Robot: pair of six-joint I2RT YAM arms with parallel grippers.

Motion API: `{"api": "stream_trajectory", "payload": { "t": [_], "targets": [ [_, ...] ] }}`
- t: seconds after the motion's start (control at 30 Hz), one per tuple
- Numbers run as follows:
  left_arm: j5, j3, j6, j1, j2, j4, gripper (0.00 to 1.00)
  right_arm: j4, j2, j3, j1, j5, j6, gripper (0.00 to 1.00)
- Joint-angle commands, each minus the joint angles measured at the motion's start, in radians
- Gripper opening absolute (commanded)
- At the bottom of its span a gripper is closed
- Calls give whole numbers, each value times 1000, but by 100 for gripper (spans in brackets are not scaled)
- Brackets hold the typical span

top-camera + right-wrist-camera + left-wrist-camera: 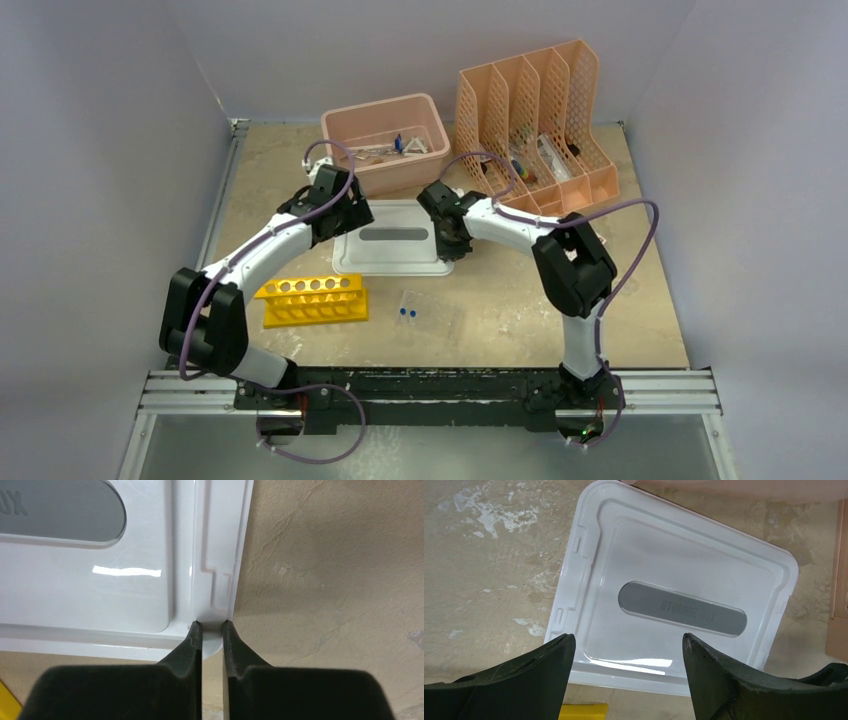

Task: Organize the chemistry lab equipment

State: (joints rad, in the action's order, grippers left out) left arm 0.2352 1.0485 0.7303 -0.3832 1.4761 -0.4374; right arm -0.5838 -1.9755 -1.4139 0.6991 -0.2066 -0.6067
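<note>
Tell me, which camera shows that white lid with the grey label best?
The left wrist view: the white lid nearly fills it, its grey label reading STORAGE BOX. The top external view shows it small and partly hidden. The right wrist view shows one corner, pinched in the right gripper's jaws.

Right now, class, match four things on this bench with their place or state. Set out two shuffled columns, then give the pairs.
1 yellow rack
2 pink tub
3 peach file holder
4 left claw

A far right
B open, over the white lid
C near side, left of the vials
D far edge, behind the lid

Pairs: 1-C, 2-D, 3-A, 4-B
</note>
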Motion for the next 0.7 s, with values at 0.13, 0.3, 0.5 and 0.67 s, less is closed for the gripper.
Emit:
{"api": "stream_trajectory", "payload": {
  "t": [0.13,0.3,0.5,0.67],
  "targets": [
    [-26,-33,30,26,-1,29,75,-32,99,55,-2,-64,-2,0],
    [-64,-33,30,30,14,43,73,-9,165,73,-32,42,31,0],
    [-67,-32,23,30,2,25,73,-41,192,48,-74,132,82,0],
    [-14,-41,46,33,-31,-17,74,-58,186,30,-127,243,115,0]
  ]
}}
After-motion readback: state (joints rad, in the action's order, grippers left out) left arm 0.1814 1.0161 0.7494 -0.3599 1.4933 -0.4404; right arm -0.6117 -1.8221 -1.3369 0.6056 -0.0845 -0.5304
